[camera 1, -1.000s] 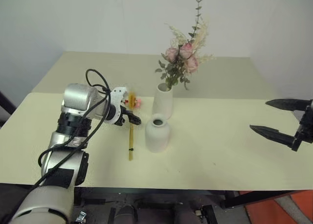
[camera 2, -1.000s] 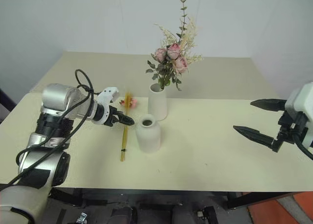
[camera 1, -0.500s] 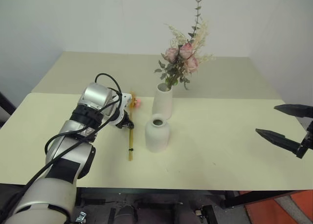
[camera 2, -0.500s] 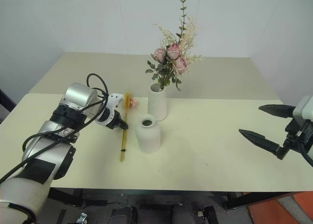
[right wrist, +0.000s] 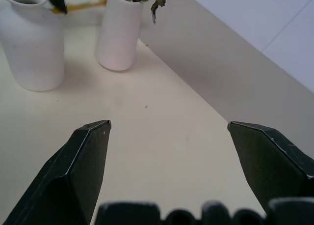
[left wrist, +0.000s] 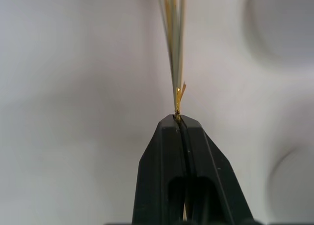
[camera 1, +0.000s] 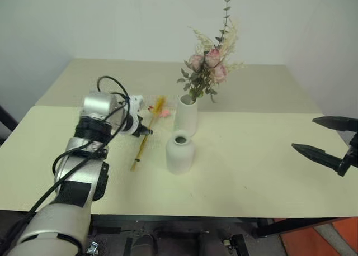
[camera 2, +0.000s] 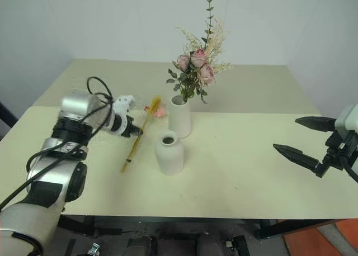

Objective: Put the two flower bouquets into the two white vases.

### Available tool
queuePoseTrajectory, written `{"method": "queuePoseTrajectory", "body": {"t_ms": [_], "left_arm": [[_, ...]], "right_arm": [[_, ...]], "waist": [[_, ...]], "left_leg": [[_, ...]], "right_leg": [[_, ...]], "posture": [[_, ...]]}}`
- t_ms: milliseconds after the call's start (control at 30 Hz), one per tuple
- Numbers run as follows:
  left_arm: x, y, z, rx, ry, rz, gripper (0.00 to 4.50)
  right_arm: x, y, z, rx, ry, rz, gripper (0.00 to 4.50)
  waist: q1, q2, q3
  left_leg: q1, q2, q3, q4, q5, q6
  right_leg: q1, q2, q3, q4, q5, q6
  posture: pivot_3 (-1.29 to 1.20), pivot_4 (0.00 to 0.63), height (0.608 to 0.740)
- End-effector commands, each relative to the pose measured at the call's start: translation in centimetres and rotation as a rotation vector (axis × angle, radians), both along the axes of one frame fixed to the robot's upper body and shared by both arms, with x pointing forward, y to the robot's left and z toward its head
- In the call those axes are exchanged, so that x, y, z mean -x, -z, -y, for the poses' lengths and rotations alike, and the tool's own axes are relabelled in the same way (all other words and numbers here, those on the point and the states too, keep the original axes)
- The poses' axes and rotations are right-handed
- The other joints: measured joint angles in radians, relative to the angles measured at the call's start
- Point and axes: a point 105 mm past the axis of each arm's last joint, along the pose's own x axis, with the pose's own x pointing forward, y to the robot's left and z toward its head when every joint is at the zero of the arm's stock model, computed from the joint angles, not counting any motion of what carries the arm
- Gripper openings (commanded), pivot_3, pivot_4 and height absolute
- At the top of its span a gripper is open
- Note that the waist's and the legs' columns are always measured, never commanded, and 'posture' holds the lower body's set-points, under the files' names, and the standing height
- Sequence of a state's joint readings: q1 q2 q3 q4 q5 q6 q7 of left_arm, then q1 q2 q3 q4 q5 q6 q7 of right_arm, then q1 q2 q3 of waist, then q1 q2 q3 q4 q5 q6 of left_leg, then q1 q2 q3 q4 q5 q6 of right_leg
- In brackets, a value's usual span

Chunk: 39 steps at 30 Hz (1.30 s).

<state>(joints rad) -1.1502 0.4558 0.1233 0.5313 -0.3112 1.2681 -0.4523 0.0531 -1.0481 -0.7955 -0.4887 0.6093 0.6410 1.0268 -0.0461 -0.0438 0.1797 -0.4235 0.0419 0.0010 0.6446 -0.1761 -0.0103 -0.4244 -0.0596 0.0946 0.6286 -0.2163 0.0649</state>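
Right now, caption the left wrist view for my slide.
Left gripper shut on the dried grass stalk bundle, lifted above the table.

The slim yellow-orange dried grass bundle (left wrist: 174, 48) runs blurred off the picture's edge; beside it, a rounded white ceramic vase (left wrist: 294, 185) is blurred and cropped.

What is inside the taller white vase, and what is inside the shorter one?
The taller vase holds the pink rose bouquet; its lower stems are hidden by the vase. The shorter vase shows only a dark open mouth.

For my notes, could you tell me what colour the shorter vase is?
Matte white; the shorter vase shows best in the left eye view.
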Motion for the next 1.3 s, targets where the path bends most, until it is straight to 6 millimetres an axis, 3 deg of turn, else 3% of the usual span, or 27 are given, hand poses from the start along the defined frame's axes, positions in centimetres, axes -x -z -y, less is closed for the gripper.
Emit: {"method": "queuePoseTrajectory", "body": {"t_ms": [33, 200, 367, 567, 800, 1300], "left_arm": [[0.7, -8.1, -2.7, 0.207, -0.058, 0.444, 0.07], [6.8, -14.4, -3.0, 0.593, 0.229, 0.78, 0.07], [10.0, -14.7, -0.1, 0.673, 0.511, 0.813, 0.07], [10.1, -13.0, 4.7, 0.664, 0.67, 0.78, 0.07], [9.1, -11.9, 7.4, 0.688, 0.739, 0.757, 0.07], [9.5, -9.8, 7.1, 0.576, 0.827, 0.777, 0.07]], "right_arm": [[0.1, -1.3, 0.3, 0.034, -0.001, 0.049, 4.5], [1.1, -2.0, 0.1, -0.02, -0.067, 0.037, 4.5], [2.6, -1.8, -0.5, -0.023, -0.203, 0.016, 4.5], [2.8, -1.1, -0.6, -0.013, -0.22, -0.019, 4.5], [2.8, -1.0, -0.6, -0.006, -0.193, -0.012, 4.5], [2.5, -0.8, -0.6, 0.012, -0.169, -0.005, 4.5]], "waist": [[0.0, 0.0, 0.0], [0.007, 0.0, 0.0], [0.018, 0.0, 0.0], [0.024, 0.0, -0.001], [0.016, 0.0, -0.001], [0.017, 0.0, -0.001]], "left_leg": [[0.0, 0.0, 0.0, 0.0, 0.0, 0.0], [0.001, 0.0, 0.0, 0.0, 0.0, 0.0], [0.003, 0.0, 0.0, 0.001, 0.0, 0.0], [0.005, 0.0, 0.0, 0.003, 0.0, 0.0], [0.004, 0.0, 0.0, 0.002, 0.0, 0.0], [0.003, 0.0, 0.0, 0.002, 0.0, 0.0]], "right_leg": [[0.0, 0.0, 0.0, 0.0, 0.0, 0.0], [0.001, 0.0, 0.0, 0.001, 0.0, -0.001], [0.005, 0.0, -0.001, 0.0, 0.0, 0.0], [0.007, 0.0, -0.001, 0.0, 0.0, 0.0], [0.005, 0.001, 0.0, 0.001, 0.0, 0.0], [0.005, 0.0, 0.0, 0.0, 0.0, 0.0]], "posture": [[0.0, 0.15, 0.74], [0.0, 0.15, 0.74], [0.0, 0.15, 0.74], [0.0, 0.15, 0.74], [0.0, 0.15, 0.74], [0.0, 0.15, 0.74]]}}
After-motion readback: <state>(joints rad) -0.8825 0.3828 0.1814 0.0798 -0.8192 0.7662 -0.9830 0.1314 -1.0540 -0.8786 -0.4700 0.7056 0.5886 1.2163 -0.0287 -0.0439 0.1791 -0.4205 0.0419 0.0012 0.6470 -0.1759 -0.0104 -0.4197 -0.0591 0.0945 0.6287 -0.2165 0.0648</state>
